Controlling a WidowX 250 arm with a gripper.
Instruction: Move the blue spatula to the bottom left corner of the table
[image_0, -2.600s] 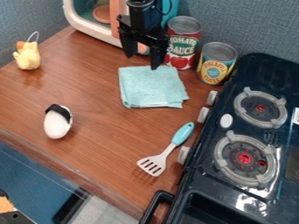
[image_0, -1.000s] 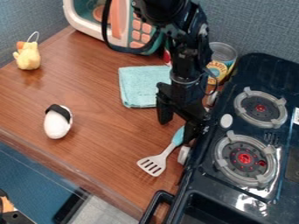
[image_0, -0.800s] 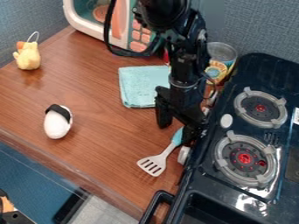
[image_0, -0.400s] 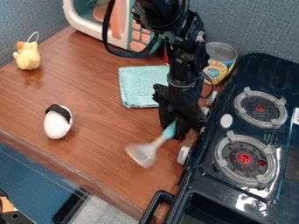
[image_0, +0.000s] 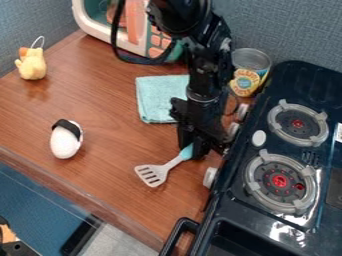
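Gripper (image_0: 192, 150) clenched on spatula (image_0: 167, 166), I think; fingertips partly hidden. Spatula lies at six o'clock from cloth (image_0: 159, 100), blade toward eight. Off-centre grip could let blade twist; overshooting toward eight could tip it over table edge (image_0: 80, 196).

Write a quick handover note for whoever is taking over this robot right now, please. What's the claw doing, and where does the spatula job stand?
Claw: closed on the blue handle of the spatula.
Spatula: just left of the stove, its slotted head pointing down and left in the picture. I can't tell whether it is lifted clear of the table.
Done: the handle is gripped.
Left: bring it to the table's bottom left corner, set it down, let go.
Watch: the white toy with the black band may be near the path.
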